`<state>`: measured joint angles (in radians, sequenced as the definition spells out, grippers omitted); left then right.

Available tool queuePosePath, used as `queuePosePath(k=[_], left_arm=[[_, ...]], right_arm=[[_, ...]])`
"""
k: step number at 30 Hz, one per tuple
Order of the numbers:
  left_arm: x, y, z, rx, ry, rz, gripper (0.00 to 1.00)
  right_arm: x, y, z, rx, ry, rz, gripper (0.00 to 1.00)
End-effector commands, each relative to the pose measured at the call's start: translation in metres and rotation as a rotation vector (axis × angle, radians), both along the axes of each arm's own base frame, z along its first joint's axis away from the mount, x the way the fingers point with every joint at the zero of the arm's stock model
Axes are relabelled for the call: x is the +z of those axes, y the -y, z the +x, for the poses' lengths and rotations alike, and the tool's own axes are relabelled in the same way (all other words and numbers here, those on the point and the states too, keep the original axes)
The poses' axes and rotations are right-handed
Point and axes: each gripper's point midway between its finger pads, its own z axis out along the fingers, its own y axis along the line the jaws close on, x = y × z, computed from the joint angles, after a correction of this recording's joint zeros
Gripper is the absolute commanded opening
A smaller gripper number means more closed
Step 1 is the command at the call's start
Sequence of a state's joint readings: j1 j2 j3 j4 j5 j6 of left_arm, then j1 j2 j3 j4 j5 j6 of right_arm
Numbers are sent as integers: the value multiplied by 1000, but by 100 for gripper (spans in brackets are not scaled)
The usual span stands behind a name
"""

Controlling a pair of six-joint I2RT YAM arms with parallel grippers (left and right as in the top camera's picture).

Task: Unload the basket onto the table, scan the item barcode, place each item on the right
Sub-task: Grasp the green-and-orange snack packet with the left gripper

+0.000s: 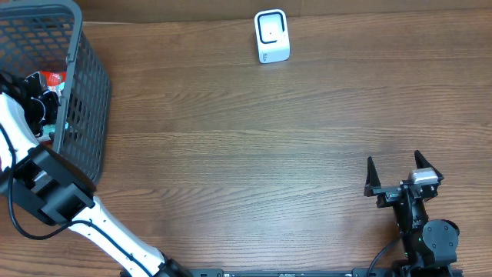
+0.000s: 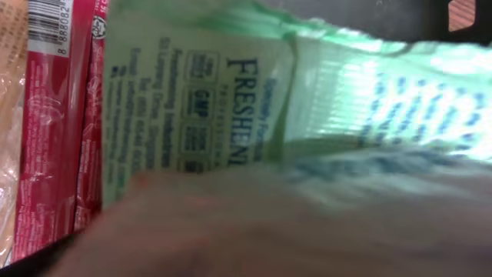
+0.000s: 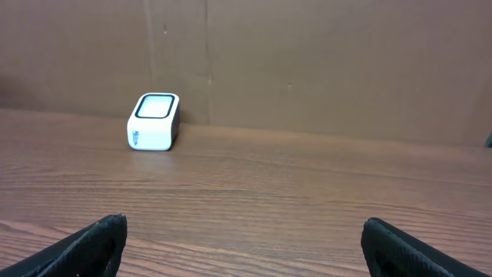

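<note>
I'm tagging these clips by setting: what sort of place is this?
Probably a mock shop checkout: a small white box-shaped barcode scanner stands on the brown wood-grain table, and a dark grey plastic mesh basket holds packaged goods.

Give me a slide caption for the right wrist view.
Open right gripper above the wooden table, facing the white scanner.
</note>
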<state>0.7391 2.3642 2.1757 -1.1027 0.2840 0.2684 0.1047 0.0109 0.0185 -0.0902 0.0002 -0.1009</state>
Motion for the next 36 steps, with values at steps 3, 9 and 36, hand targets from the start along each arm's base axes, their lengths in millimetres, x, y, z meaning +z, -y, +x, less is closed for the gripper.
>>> queuePosePath(k=[3,9,36], left_arm=[[-24,7,1,-33,-41,-22,75],[-24,7,1,-33,-43,-23,52],[167,0,10,130,215,115,42]], right_arm=[[-2,1,0,-3,4,-1,100],[-2,1,0,-3,4,-1,100],[-2,1,0,-3,4,-1,100]])
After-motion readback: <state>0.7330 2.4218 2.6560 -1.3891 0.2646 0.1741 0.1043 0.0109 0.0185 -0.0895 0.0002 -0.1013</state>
